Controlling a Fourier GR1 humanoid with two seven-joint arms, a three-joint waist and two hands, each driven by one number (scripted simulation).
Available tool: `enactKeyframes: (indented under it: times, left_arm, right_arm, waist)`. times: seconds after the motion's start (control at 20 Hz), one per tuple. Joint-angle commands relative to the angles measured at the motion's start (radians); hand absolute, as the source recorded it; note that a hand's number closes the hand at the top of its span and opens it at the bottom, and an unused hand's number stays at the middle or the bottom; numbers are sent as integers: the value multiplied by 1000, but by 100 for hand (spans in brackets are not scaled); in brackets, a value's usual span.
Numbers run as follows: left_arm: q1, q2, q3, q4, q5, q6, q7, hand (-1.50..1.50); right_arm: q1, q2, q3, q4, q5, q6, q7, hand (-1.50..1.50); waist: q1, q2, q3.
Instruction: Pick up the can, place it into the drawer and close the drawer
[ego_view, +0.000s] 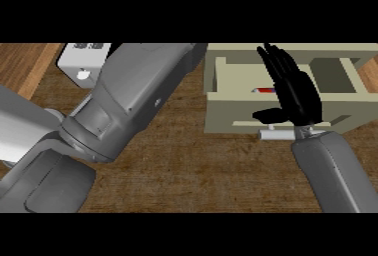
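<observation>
In the upper right of the frame the beige drawer stands pulled open over the brown desk, its front wall and small pale handle toward the lower edge. Inside it, just left of the black fingers, a small red and silver piece shows, which reads as the can lying on the drawer floor; most of it is hidden behind the hand, so I cannot be sure of its full shape or whether it lies flat. The right hand hangs over the drawer with its fingers straight and stretched toward the upper edge and its thumb set out to the left near the front wall, clasped on nothing that can be seen. The left forearm crosses the left half of the frame toward the upper middle; its hand is not visible, so whether its fingers are spread or curled cannot be told. A white boxy appliance sits at the upper left. Judging by this, the picking up and the placing look done, since the can appears to rest in the drawer and is not held. What is left is the closing: the drawer is plainly open, and the right hand would need to come to the front wall or handle and push it shut.
</observation>
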Motion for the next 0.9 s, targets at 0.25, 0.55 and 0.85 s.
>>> enactKeyframes:
  times: [0.25,0.55,0.85]
  left_arm:
    - [63,92,-5,-74,-36,-42,56,-150]
    - [108,108,-21,-142,-54,-31,93,-150]
    - [130,152,-18,-218,-53,-54,163,-150]
  right_arm:
    - [-221,54,-69,416,103,-207,-49,-150]
    - [-314,77,-128,672,156,-440,-88,-150]
    - [-542,70,-172,838,175,-435,-40,-150]
  waist:
    - [25,-8,-1]
    - [61,-3,0]
    - [75,-1,-1]
